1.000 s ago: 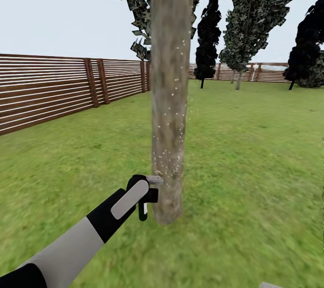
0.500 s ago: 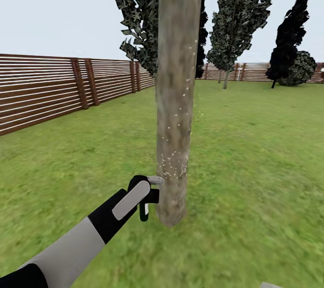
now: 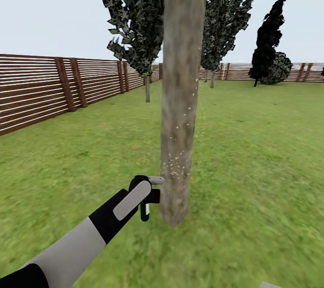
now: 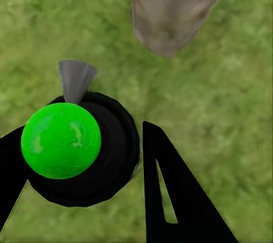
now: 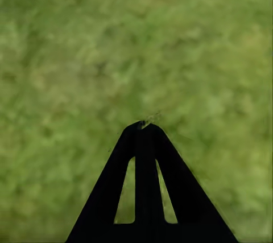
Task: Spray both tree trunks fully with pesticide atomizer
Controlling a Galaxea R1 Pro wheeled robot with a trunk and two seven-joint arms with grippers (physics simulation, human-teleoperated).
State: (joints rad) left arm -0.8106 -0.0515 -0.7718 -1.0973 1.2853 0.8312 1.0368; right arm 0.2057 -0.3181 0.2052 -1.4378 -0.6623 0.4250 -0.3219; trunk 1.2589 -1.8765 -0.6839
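A thick grey-brown tree trunk [image 3: 180, 99] rises straight ahead of me, its lower part dotted with white pesticide specks [image 3: 176, 166]. My left gripper [image 3: 146, 192] is shut on the pesticide atomizer [image 3: 144, 211], a slim dark bottle with a pale stripe, held upright just left of the trunk. Its grey nozzle [image 3: 156, 180] points toward the bark, short of it. In the left wrist view the atomizer [image 4: 61, 139] shows a green top in a black head between the fingers [image 4: 170, 197], nozzle aimed at the trunk base [image 4: 170, 9]. My right gripper [image 5: 143, 126] is shut over bare grass.
A horizontal-slat wooden fence [image 3: 40, 94] runs along the left and across the back. Leafy trees [image 3: 135, 31] and dark bushes [image 3: 267, 49] stand far behind the trunk. Open lawn [image 3: 261, 157] spreads on all sides.
The head view has swung, so the fence and far trees slid left and the trunk sits slightly further right. The left gripper still holds the atomizer by the trunk.
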